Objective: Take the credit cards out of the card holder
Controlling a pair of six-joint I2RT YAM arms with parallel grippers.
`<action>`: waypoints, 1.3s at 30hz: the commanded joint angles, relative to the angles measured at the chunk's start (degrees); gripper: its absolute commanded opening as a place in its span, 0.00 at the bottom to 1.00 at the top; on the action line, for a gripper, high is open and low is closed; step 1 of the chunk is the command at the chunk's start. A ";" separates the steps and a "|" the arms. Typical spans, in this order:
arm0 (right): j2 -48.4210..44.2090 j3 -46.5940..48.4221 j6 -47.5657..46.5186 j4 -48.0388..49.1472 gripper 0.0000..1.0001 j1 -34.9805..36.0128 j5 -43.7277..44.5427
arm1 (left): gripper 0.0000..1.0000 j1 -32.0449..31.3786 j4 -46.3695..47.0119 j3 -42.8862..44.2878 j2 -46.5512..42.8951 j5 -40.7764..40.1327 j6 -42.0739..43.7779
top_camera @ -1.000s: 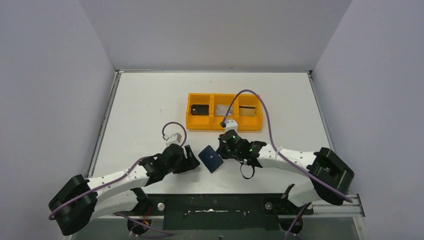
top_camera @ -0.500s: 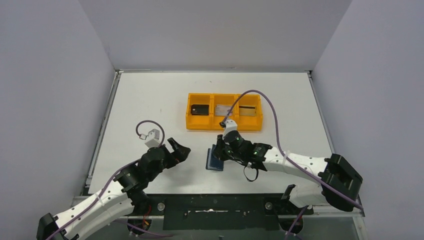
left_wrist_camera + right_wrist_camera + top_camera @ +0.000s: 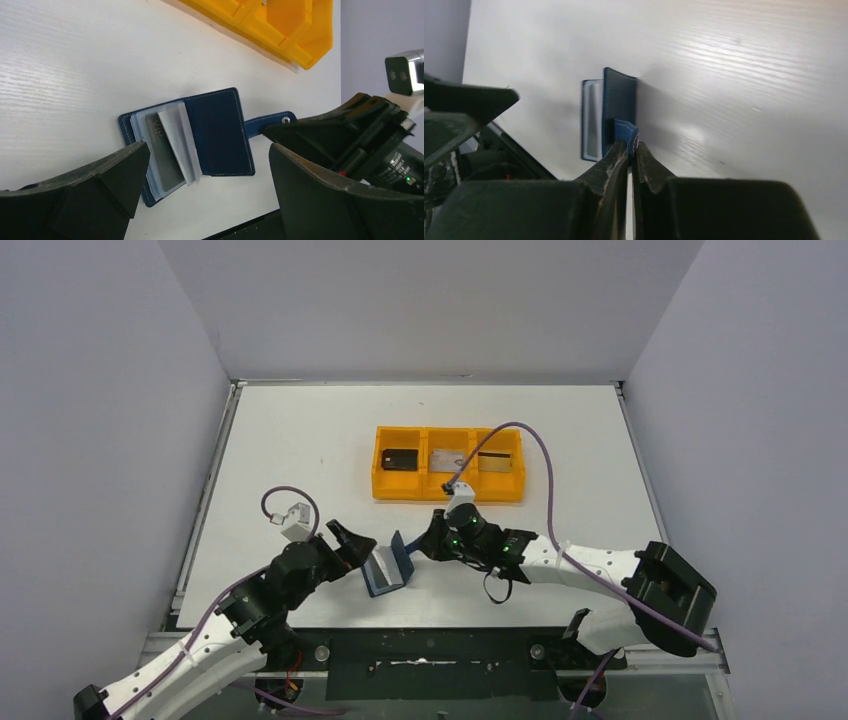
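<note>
The navy card holder (image 3: 388, 567) lies open on the table between the two grippers, one cover raised. In the left wrist view a silver-grey credit card (image 3: 162, 152) sits in a blue-grey pocket of the holder (image 3: 220, 130), under a loose clear sleeve. My right gripper (image 3: 427, 544) is shut on the closing tab (image 3: 626, 131) and holds that cover up. My left gripper (image 3: 352, 546) is open and empty, its jaws either side of the holder (image 3: 205, 165). A gold-tan card with a dark stripe (image 3: 492, 461) lies in the tray's right compartment.
The orange three-compartment tray (image 3: 449, 490) stands behind the holder. Its left compartment holds a dark item (image 3: 399, 458) and its middle one a silver-grey flat item (image 3: 445, 458). The table's near edge and the arm mounts are close below the holder.
The holder has gone from shut and flat to open, and has shifted left. My right gripper pulled it by the tab. My left gripper rose and drew back to the left.
</note>
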 commanded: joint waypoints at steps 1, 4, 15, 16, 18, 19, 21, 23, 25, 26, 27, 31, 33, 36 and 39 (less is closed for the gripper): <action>-3.74 -6.62 7.58 2.49 0.00 -4.79 0.09 | 0.91 0.34 5.23 -0.66 2.12 4.29 1.44; -6.08 -11.21 9.20 1.99 0.00 -5.30 1.29 | 0.87 0.42 8.59 0.04 6.32 7.91 3.72; -12.36 -19.24 12.39 1.97 0.02 -5.62 3.53 | 0.71 -0.31 17.88 10.10 30.72 19.10 10.93; -12.47 -19.26 12.31 1.82 0.02 -5.73 3.62 | 0.70 -0.48 17.91 10.68 31.27 18.45 10.97; -12.65 -19.39 12.21 1.61 0.02 -5.74 3.90 | 0.70 -0.80 17.58 11.21 31.10 16.49 10.52; -12.70 -19.42 12.23 1.55 0.02 -5.72 4.06 | 0.70 -0.81 16.93 11.37 30.53 15.36 10.17; -12.83 -19.60 12.29 1.47 0.03 -5.76 4.27 | 0.70 -0.78 15.25 11.87 29.49 13.46 10.08; -12.70 -19.87 12.38 1.83 0.03 -5.78 4.45 | 0.70 -0.81 15.08 11.76 28.77 13.63 10.24; -12.16 -20.07 12.39 2.22 0.04 -5.71 4.87 | 0.70 -0.77 17.22 10.54 29.02 15.55 10.21; -11.75 -19.95 12.39 1.90 0.04 -5.72 5.18 | 0.70 -0.80 18.60 9.59 29.61 16.87 9.73; -11.37 -19.72 12.46 1.51 0.04 -5.74 5.46 | 0.70 -0.81 20.07 8.77 30.48 18.03 9.09; -10.20 -19.43 12.53 1.18 0.04 -5.71 5.76 | 0.69 -0.96 24.27 7.22 34.54 21.27 7.37; -10.04 -19.46 12.49 1.19 0.04 -5.77 5.78 | 0.69 -1.08 25.11 7.12 35.69 21.38 7.29; -10.12 -19.37 12.53 0.97 0.04 -5.75 6.03 | 0.69 -1.23 28.22 6.66 37.12 22.71 7.14; -10.05 -19.37 12.78 0.88 0.04 -5.71 6.46 | 0.69 -1.36 29.15 6.36 38.68 22.63 6.52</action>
